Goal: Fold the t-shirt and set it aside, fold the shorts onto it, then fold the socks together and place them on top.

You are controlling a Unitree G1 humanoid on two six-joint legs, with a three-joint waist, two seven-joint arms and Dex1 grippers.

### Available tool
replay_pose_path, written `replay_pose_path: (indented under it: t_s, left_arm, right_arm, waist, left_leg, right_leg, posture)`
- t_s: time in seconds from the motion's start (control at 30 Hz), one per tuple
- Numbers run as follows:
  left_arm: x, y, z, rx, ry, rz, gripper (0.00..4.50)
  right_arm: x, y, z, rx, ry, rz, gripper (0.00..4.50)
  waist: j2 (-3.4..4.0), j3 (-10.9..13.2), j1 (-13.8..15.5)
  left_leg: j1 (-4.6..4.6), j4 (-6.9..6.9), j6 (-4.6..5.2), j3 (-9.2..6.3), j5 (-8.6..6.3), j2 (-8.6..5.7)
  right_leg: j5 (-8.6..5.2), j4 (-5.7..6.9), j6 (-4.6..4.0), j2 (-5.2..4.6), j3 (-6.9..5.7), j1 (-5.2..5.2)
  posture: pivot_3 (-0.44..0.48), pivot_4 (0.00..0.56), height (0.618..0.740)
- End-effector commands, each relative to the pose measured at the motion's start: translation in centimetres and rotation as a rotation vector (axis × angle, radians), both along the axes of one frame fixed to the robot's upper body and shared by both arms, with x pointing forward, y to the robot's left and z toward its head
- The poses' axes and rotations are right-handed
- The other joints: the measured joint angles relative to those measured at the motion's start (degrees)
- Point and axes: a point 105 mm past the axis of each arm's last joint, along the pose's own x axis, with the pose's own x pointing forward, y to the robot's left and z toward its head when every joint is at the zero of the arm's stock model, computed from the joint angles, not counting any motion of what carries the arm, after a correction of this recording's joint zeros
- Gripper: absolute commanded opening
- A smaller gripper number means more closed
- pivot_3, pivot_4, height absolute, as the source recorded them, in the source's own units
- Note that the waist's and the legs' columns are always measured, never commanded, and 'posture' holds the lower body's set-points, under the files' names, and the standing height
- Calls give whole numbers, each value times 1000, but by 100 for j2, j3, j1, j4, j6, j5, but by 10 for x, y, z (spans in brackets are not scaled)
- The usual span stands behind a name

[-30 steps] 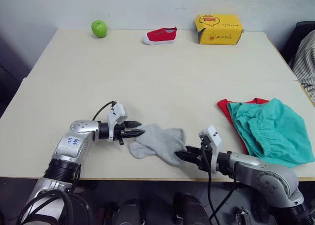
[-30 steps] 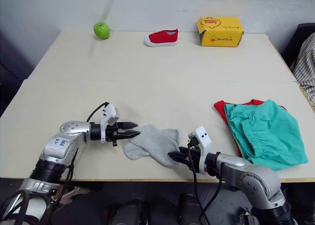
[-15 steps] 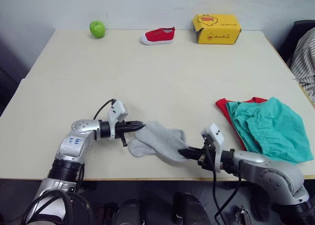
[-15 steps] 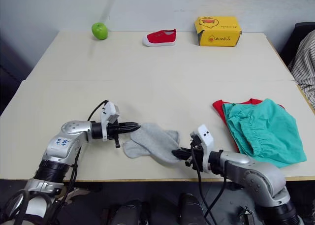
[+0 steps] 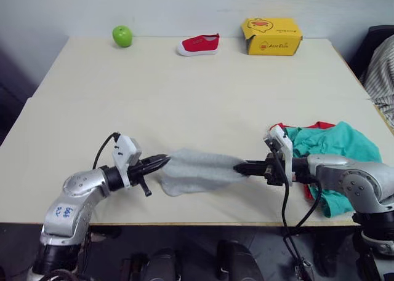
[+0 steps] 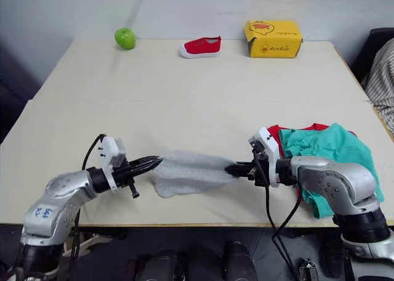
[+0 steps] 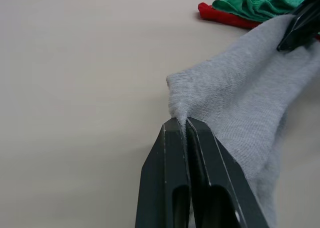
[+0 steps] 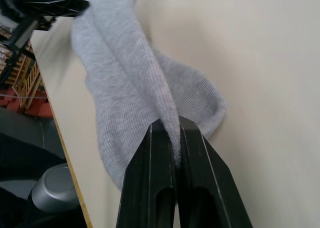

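Now socks (image 5: 198, 169) lifted, stretched between both claws.

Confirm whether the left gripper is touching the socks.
Touching. In the left wrist view, the left gripper has its two black fingers shut on a pinched edge of the grey socks, with cloth caught between the tips.

Head stereo overhead; wrist views close

A staged test room, more lab than home: a plain beige surface (image 5: 203, 96) stands against a bare pale wall (image 5: 184, 7), with unrelated props lined along its far edge, a green apple (image 5: 122, 35), a small red shoe (image 5: 198, 44) and a yellow carton (image 5: 272, 35).
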Motion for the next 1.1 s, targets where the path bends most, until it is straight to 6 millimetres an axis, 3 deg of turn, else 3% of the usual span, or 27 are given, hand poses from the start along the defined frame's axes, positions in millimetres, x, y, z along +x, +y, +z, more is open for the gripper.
replay_pose_path:
  t_s: [0.03,0.37,0.77,0.9,1.03,1.1]
  left_arm:
    - [-14,1,0,12,-32,65,49]
    - [-26,-8,-21,21,-33,175,49]
    - [-25,-3,-27,-14,-4,227,49]
    - [-24,-1,-25,-8,-28,247,1031]
    - [-20,8,-4,-80,-109,262,2284]
    - [-21,13,17,-154,-172,218,2325]
  right_arm:
    - [7,0,8,-5,11,43,0]
    - [23,8,-4,-60,108,72,0]
    - [20,20,-9,-43,129,111,0]
    - [24,16,-7,-35,50,100,1065]
    - [29,4,15,47,-74,79,2477]
    - [27,-4,34,116,-186,93,3218]
  waist:
    - [0,0,-6]
    - [0,0,-7]
    - [0,0,-13]
    - [0,0,-13]
    - [0,0,-3]
    - [0,0,10]
  left_leg:
    - [1,1,1,2,0,-1]
    - [0,2,0,-1,-2,3]
    - [-1,1,-4,0,-4,8]
    - [-1,1,-5,0,-5,8]
    - [-1,1,-5,2,-5,7]
    - [-2,1,-5,2,-5,7]
  right_leg:
    - [0,-1,0,-1,3,-1]
    - [-1,-11,-3,-14,1,-3]
    - [-2,-10,-5,-16,1,-7]
    - [-2,-11,-5,-16,1,-7]
    - [-2,-12,-5,-14,1,-7]
    - [-2,-12,-5,-14,0,-7]
  posture:
    - [0,150,740]
    - [0,150,740]
    - [0,150,740]
    - [0,150,740]
    - [0,150,740]
    - [0,150,740]
